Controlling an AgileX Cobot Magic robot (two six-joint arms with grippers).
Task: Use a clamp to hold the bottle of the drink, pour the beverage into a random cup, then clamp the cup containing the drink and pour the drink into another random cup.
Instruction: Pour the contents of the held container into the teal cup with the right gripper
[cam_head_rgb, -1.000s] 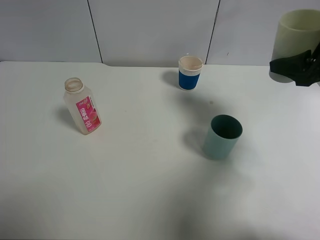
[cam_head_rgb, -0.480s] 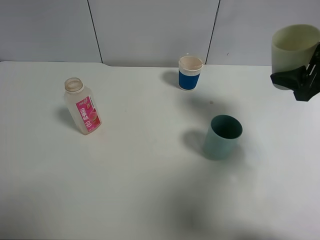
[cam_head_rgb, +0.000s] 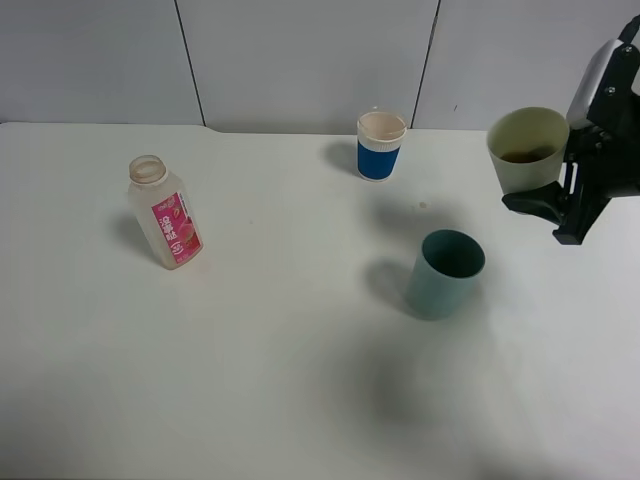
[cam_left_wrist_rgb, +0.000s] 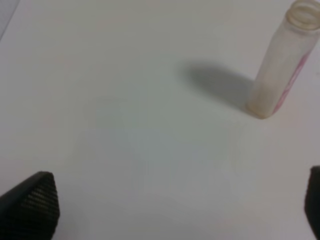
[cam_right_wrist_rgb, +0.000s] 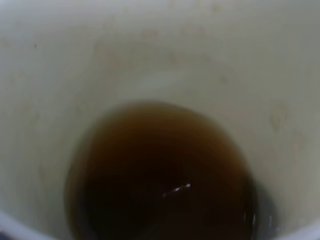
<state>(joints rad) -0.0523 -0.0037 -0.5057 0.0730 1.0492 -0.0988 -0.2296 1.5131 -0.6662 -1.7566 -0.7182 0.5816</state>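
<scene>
Aloft: cream cup (cam_head_rgb: 527, 150) w/ brown drink (cam_right_wrist_rgb: 160, 175) in right jaws.

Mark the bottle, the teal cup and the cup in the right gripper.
bottle (cam_head_rgb: 177, 228), exterior high view, pink label.
teal cup (cam_head_rgb: 432, 295), exterior high view, outer wall.
cream cup (cam_head_rgb: 525, 170), exterior high view, side wall.
</scene>
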